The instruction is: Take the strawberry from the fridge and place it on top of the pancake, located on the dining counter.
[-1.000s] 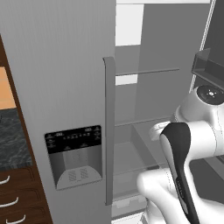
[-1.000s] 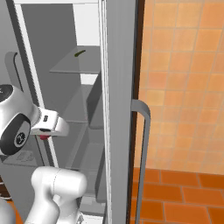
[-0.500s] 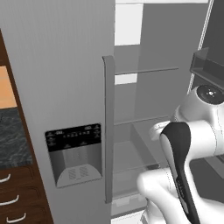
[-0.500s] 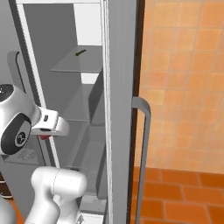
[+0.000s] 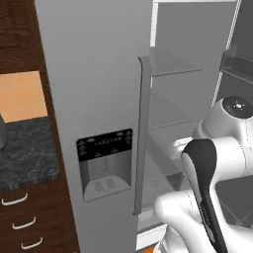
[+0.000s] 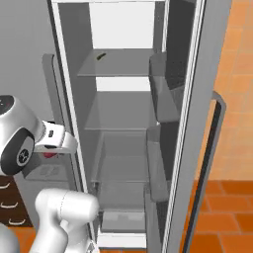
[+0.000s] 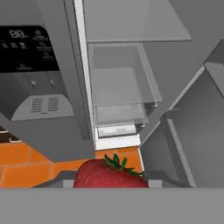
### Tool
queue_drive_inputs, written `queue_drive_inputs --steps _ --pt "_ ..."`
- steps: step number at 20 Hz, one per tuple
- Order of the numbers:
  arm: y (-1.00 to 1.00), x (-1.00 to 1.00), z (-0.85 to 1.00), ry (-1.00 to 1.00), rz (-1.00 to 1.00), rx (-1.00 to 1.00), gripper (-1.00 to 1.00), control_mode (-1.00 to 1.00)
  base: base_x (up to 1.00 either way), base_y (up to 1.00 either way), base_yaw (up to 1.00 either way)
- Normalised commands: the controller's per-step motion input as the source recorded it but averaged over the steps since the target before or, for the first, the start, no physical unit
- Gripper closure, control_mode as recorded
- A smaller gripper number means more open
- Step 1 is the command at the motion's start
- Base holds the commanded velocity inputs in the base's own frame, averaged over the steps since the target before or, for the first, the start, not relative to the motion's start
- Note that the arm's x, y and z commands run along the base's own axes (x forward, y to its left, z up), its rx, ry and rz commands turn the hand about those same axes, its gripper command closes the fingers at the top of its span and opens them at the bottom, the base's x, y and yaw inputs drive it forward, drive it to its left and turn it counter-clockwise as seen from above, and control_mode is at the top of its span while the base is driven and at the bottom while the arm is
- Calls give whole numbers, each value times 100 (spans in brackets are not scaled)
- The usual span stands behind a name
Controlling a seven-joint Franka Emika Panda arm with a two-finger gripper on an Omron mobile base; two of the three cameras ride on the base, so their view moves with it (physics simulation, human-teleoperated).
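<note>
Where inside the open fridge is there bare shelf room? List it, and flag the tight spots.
In the fridge, the middle glass shelf and the floor above the bottom drawer lie bare. The top shelf is bare apart from a small dark item. It is tight along the right, where the door bins jut in.

The strawberry (image 7: 110, 174) is cut off along its lower part at the bottom of the hand view, so the finger tips beside it cannot be made out, nor whether they touch it. In the right base view a red patch under the white hand is too small to tell apart. The fridge (image 5: 99, 99) runs past the top and bottom edges of both base views. A small dark item (image 6: 101, 56) on the fridge's upper shelf is too small to identify. The robot's arm hides the lower shelves in the left base view.
</note>
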Motion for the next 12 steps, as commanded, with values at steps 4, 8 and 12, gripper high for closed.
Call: queue_drive_inputs --steps 4,8,12 --pt "0 0 0 0 0 0 100 100 -36 37 -68" --pt "0 0 0 0 0 0 100 100 -36 26 -77" --pt "0 0 0 0 0 0 100 100 -53 4 -84"
